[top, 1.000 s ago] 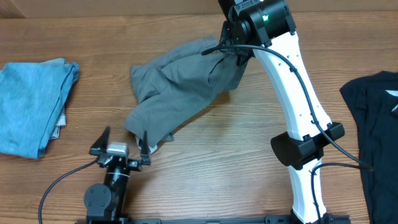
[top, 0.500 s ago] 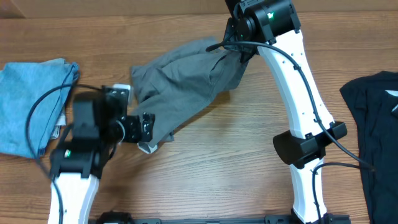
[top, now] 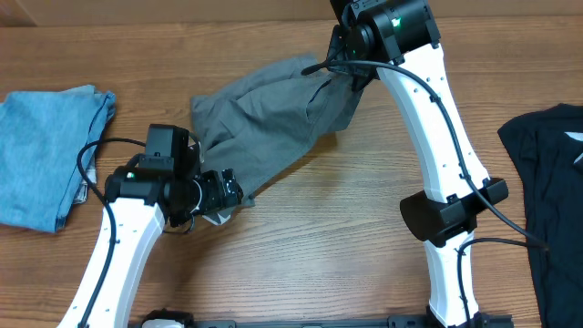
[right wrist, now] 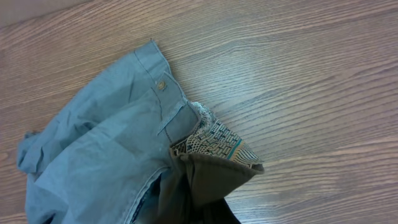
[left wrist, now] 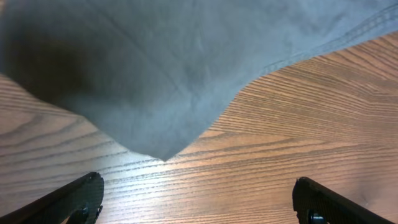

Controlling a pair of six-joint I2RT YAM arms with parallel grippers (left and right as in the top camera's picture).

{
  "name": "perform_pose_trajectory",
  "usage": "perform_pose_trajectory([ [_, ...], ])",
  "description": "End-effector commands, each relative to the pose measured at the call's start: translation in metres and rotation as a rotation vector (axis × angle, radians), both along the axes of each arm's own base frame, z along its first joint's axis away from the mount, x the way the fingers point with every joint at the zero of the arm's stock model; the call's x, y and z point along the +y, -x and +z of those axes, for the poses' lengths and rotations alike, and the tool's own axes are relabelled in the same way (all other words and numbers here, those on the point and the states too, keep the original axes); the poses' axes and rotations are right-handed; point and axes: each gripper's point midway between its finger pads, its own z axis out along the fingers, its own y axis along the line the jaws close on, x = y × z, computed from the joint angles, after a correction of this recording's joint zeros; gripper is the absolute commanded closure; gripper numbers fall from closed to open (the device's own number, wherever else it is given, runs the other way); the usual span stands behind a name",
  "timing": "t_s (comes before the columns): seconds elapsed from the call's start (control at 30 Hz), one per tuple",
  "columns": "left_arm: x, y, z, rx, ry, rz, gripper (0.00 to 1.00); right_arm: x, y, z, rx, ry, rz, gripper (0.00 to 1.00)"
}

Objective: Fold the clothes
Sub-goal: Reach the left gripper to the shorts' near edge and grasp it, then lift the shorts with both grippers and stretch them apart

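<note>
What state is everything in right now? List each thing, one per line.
grey shorts: unfolded and crumpled, one end gripped and raised, the rest lying on the table
right gripper: shut on the grey shorts
left gripper: open, empty, just short of the shorts' lower corner
light-blue garment: folded, lying flat
black shirt: laid out, partly out of view

The left arm (top: 114,251) and right arm (top: 435,137) are clad in white shells with black joint housings. Black cables (top: 510,230) are looped alongside. A green light (top: 395,20) is lit near each wrist. The left gripper (left wrist: 198,190) is tipped with black fingers (left wrist: 68,199).
</note>
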Motion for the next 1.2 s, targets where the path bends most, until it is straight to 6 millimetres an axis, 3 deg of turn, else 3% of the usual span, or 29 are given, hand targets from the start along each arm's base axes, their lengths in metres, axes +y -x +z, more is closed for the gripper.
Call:
perform_pose_trajectory([
  [0.0,0.003,-0.012,0.011,-0.079,-0.06,0.048,0.0,-0.003,-0.002,0.008,-0.026,-0.001,-0.004,0.96],
  [0.1,0.002,-0.013,-0.008,-0.007,-0.067,0.057,0.0,-0.003,-0.002,0.008,-0.026,-0.001,-0.004,0.96],
  [0.17,0.0,-0.013,-0.018,0.027,-0.074,0.048,0.1,-0.003,-0.002,0.008,-0.027,-0.002,-0.004,0.96],
  [0.23,-0.003,-0.016,-0.023,0.034,-0.075,0.043,0.12,-0.003,-0.002,0.008,-0.03,-0.003,-0.004,0.96],
  [0.33,-0.004,-0.012,-0.038,0.107,-0.08,0.074,0.37,-0.002,-0.003,0.008,-0.03,-0.003,-0.004,0.96],
  [0.37,-0.003,-0.011,-0.043,0.129,-0.082,0.084,0.36,-0.002,-0.003,0.008,-0.031,-0.004,-0.004,0.96],
  [0.53,-0.004,-0.005,-0.06,0.209,-0.09,0.082,0.14,-0.002,-0.003,0.008,-0.031,-0.004,-0.004,0.96],
  [0.6,-0.004,-0.003,-0.06,0.217,-0.093,0.082,0.14,-0.002,-0.003,0.008,-0.031,-0.004,-0.004,0.96],
  [0.67,-0.004,-0.009,-0.06,0.194,-0.088,0.083,0.26,-0.002,-0.003,0.008,-0.031,-0.004,-0.004,0.96],
  [0.73,-0.005,-0.01,-0.06,0.19,-0.085,0.089,0.49,-0.003,-0.003,0.008,-0.03,-0.003,-0.004,0.96],
  [0.77,-0.005,-0.01,-0.06,0.19,-0.085,0.089,0.67,-0.003,-0.003,0.008,-0.03,-0.003,-0.004,0.96],
  [0.8,-0.005,-0.01,-0.06,0.19,-0.086,0.089,0.75,-0.002,-0.003,0.008,-0.03,-0.003,-0.004,0.96],
  [0.9,-0.005,-0.01,-0.06,0.188,-0.086,0.089,0.96,-0.002,-0.003,0.008,-0.03,-0.003,-0.004,0.96],
  [0.93,-0.005,-0.011,-0.059,0.186,-0.085,0.087,0.96,-0.003,-0.003,0.008,-0.031,-0.002,-0.005,0.96],
  [1.03,-0.01,-0.021,-0.043,0.134,-0.064,0.044,0.96,-0.01,-0.005,0.01,-0.047,0.047,0.002,0.96],
  [1.17,-0.007,-0.047,0.032,-0.018,-0.096,-0.026,0.96,-0.013,0.003,0.018,-0.045,0.059,0.029,0.96],
])
